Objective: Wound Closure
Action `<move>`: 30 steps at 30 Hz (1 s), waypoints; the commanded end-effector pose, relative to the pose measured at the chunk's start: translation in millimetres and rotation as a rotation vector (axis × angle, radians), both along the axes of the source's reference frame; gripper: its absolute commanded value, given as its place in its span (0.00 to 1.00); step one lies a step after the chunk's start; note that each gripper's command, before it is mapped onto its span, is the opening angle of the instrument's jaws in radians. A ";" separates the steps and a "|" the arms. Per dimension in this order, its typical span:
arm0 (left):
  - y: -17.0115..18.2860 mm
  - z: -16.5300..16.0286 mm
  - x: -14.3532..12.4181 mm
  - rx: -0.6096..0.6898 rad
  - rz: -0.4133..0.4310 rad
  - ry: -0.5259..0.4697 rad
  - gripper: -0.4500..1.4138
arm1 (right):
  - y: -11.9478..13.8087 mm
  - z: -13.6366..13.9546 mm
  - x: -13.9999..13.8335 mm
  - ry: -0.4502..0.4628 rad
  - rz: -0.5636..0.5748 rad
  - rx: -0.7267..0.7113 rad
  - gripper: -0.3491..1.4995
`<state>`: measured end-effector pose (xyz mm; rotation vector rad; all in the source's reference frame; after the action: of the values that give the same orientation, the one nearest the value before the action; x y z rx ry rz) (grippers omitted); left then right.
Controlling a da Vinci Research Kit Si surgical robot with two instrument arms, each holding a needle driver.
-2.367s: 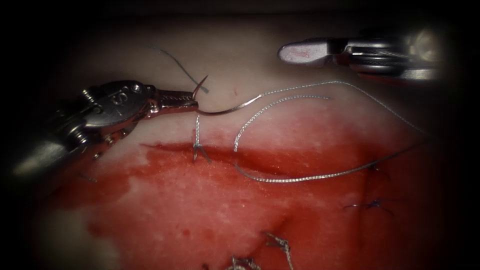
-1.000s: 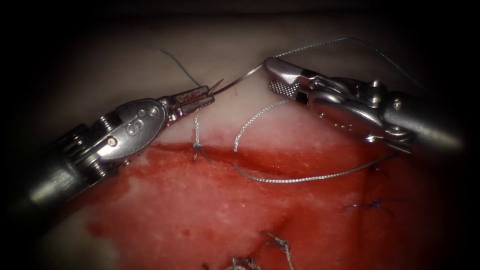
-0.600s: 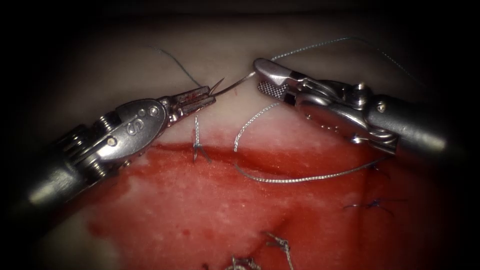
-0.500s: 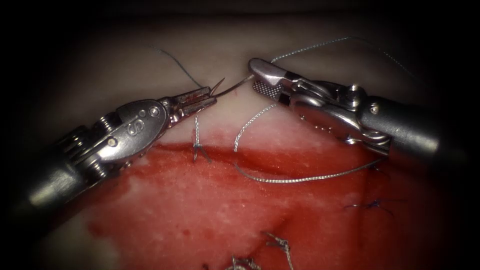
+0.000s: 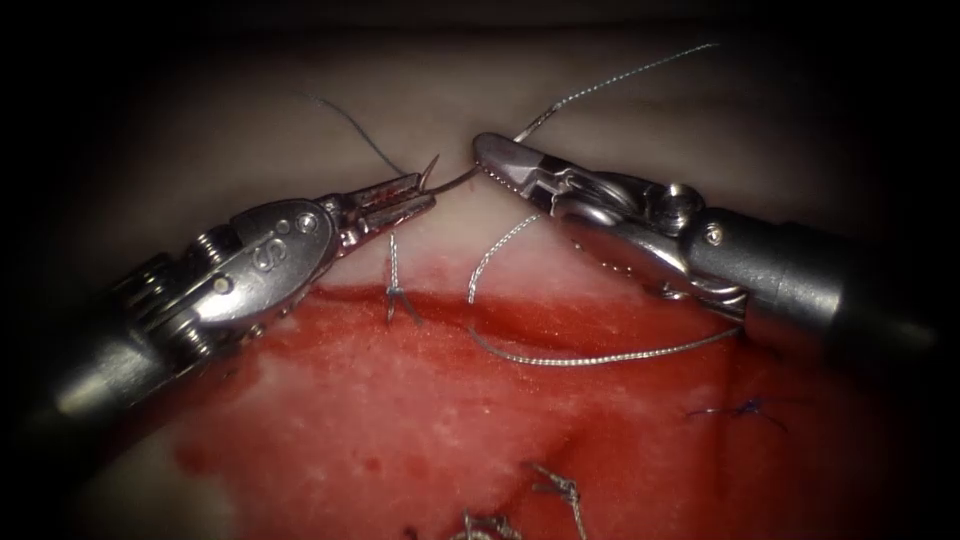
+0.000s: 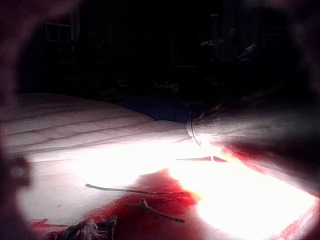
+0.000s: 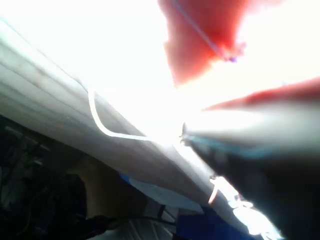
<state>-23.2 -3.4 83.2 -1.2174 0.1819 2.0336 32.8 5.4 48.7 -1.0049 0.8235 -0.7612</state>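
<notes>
Above the tissue, beyond the left part of the cut, my left tool has its jaws slightly open around the curved needle just behind the point, which sticks upward. The needle is out of the tissue and spans the short gap to my right tool. That tool's jaws are shut on the needle's rear part, near where the thread joins. The silver thread rises from behind the right jaws toward the upper right. Another stretch of it lies looped across the cut.
A tied stitch stands on the cut below the left jaws. A blue stitch sits at the right, and cut thread ends lie near the lower edge. Red fluid covers the near tissue. A thin dark strand lies behind the needle.
My right tool came in from the upper right with open jaws, slid left along the needle and shut on its rear part. The left tool loosened its hold and lifted slightly.
</notes>
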 end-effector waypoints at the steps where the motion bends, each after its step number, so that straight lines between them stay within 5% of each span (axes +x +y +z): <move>1: 1.4 -0.8 -0.1 -0.008 -0.005 -0.003 0.00 | 1.1 -0.8 0.8 0.011 0.006 -0.026 0.00; 6: 1.6 -0.7 -0.1 -0.002 0.018 -0.023 0.08 | 1.2 -0.7 0.8 0.003 0.000 -0.055 0.00; 7: 1.8 -0.8 -0.1 -0.008 0.036 -0.034 0.45 | 1.3 -0.6 0.6 -0.006 -0.007 -0.075 0.00; 8: 2.0 -0.9 -0.1 -0.012 0.051 -0.038 0.58 | 1.4 -0.6 0.5 -0.010 -0.011 -0.085 0.00; 12: 3.4 -1.5 1.1 0.050 0.134 -0.112 0.68 | 2.6 -0.1 -1.3 -0.013 -0.023 -0.172 0.00; 19: 4.8 0.2 3.4 0.320 0.255 -0.191 0.57 | 4.5 0.1 -4.9 -0.012 -0.041 -0.318 0.00; 20: 4.9 1.2 4.0 0.410 0.309 -0.260 0.38 | 5.0 0.0 -5.9 -0.035 -0.060 -0.438 0.00; 24: 4.6 2.8 4.0 0.468 0.467 -0.338 0.26 | 5.7 -0.4 -6.7 -0.086 -0.111 -0.697 0.00; 28: 3.4 4.6 3.5 0.453 0.646 -0.373 0.00 | 6.7 -1.8 -7.4 -0.211 -0.199 -0.991 0.00; 30: 3.3 4.7 3.3 0.452 0.673 -0.379 0.00 | 6.7 -2.0 -7.4 -0.239 -0.213 -1.045 0.00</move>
<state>-20.0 -1.8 88.9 -1.4486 -0.9734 2.1582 24.9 10.8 47.3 -1.7169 0.2521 -1.5738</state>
